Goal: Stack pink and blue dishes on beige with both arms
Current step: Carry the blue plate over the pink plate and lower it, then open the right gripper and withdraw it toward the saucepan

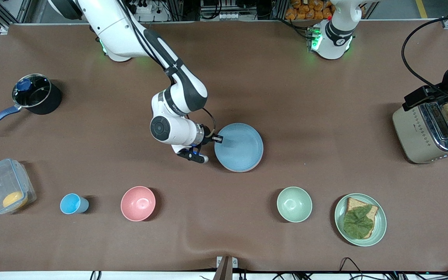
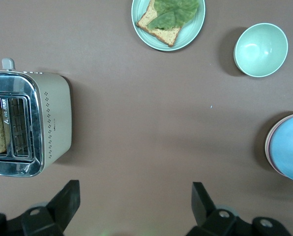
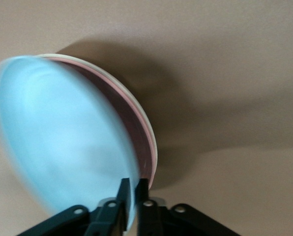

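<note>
Three plates show edge-on only in the wrist views: the tilted matte blue plate [image 3: 63, 142] over the pink plate [image 3: 136, 125] and beige plate [image 3: 151, 142]; from the front only the blue one appears, mid-table. The right gripper [image 3: 132, 189] pinches the blue rim at the end toward the right arm. The left gripper [image 2: 136, 201] hangs with jaws wide over bare cloth beside the boxy metal toaster [image 2: 26, 123].

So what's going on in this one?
The right gripper is pinching the rim of the blue plate, which sits tilted on top of the pink plate and the beige plate mid-table. The left gripper hangs open over bare table beside the toaster, waiting.
</note>
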